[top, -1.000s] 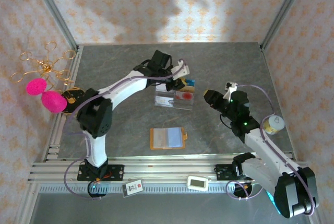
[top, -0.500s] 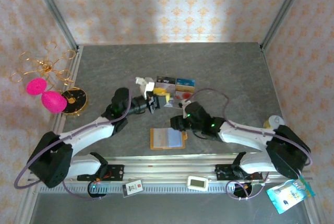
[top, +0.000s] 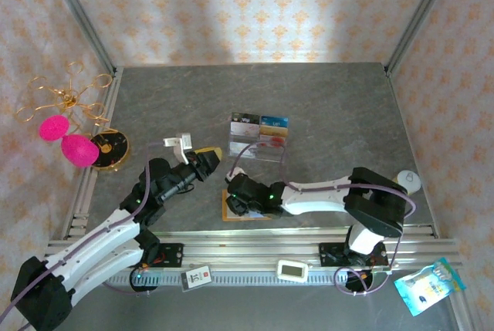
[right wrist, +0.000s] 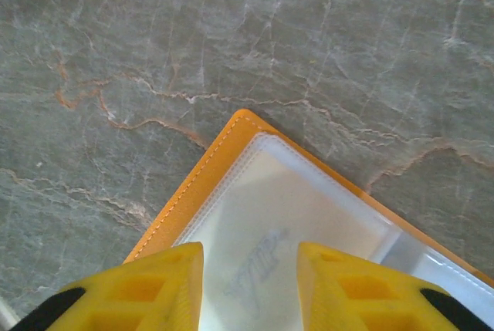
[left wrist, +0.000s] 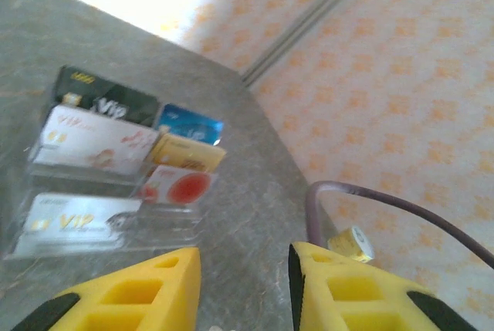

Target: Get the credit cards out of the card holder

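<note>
Bench: grey veined stone point(top: 332, 99); the task's things are laid on its near middle, where both arms can reach them.
Right arm: stretched low and leftward point(top: 324, 190), so that its wrist is brought directly over the holder.
Left arm: angled up from the near left point(top: 116, 227), its wrist aimed at the tray; it is judged to be kept ready there while the other arm works.
Tray: clear acrylic point(left wrist: 116, 184), set just beyond the holder; it is judged to serve as the drop-off, its stepped compartments keeping the cards leaning and apart.
Holder: orange, laid open and flat with the clear sleeve upward point(right wrist: 278, 215), so that the pockets can be reached from above. It lies between the tray and the near edge, under the right wrist. A faint print is seen through the sleeve; whether that is a card cannot be told.
Cards: six are counted in the tray point(left wrist: 96, 142), a gold one point(left wrist: 187, 153) among them, between a blue one and a red-marked one.
Right jaws: parted to a moderate gap, nothing held; they are poised over the holder's stitched corner, seemingly for a pinch at the sleeve's edge. Contact cannot be told.
Left jaws: parted likewise, nothing between them; the tray is seen beyond the tips, apart from them.
</note>
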You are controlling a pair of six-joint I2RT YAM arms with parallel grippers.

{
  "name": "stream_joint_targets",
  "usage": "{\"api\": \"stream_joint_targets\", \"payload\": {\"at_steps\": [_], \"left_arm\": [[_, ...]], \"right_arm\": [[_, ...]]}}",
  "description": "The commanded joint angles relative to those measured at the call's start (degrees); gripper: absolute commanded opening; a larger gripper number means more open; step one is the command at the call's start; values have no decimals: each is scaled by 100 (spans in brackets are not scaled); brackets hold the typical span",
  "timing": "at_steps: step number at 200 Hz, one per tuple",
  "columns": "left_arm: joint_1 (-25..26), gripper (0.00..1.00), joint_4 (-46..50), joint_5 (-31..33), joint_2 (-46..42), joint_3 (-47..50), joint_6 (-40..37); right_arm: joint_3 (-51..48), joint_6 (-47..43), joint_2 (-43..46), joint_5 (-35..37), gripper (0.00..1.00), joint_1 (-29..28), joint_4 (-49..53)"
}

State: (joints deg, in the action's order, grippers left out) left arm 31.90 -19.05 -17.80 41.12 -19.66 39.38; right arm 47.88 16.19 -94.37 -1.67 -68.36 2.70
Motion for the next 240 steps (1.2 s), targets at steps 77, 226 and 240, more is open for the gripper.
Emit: {"api": "stream_joint_targets", "payload": {"at_steps": [77,226,240], "left_arm": [[76,21,1685,290,312,180,158],[1421,0,850,-490,3014,-366,-96],[1563,0,739,-594,3241,-566,-147]], "right_arm": [[81,267,-444,585,0,-68,272],[-1173,1154,1142,599,27,190,-1244],[-1363,1315,1579,960,30,183,-1116]]}}
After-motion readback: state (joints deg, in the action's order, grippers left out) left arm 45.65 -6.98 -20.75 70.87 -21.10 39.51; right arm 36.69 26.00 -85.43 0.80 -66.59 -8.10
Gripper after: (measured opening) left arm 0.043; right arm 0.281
